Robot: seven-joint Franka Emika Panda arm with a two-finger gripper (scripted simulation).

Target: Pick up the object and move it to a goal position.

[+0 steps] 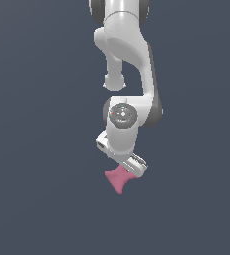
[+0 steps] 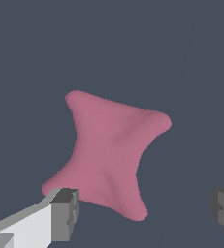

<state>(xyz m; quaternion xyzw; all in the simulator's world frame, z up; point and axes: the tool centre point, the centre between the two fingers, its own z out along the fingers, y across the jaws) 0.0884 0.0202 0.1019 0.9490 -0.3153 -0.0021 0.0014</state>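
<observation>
My gripper (image 2: pixel 142 208) hangs spread just above the pink star (image 2: pixel 111 152), on a plain, uniform slate-grey surface (image 1: pixel 37 199).

I see nothing standing around my hand (image 2: pixel 142 213) except the pink star (image 2: pixel 111 152) itself. It lies between the two spread fingers (image 2: pixel 65 213), much nearer one finger than the other, so a wide open gap remains on the far finger's side. Out beyond the star and to either side of the hand, only plain dark surface (image 1: pixel 42 199) shows.
</observation>
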